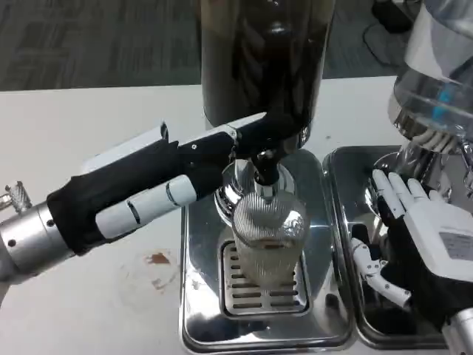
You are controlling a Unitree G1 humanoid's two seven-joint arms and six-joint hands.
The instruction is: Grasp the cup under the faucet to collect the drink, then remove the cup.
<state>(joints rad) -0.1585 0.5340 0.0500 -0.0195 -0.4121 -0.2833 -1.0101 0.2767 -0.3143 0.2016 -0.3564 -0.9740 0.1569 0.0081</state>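
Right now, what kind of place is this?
Probably a drinks station in an office or lab. A tall dark drink dispenser stands on a white table, a ribbed cup sits under its faucet on a metal drip tray, and grey carpet lies beyond.

A white tabletop is seen across the lower and middle part of the view; a brownish stain is marked on it toward the near edge, ringed by a faint dried smear; beyond the far edge, a grey carpeted floor with a fine ribbed weave is shown; dark cables are laid on that floor at the far right corner; soft, even light is cast throughout.
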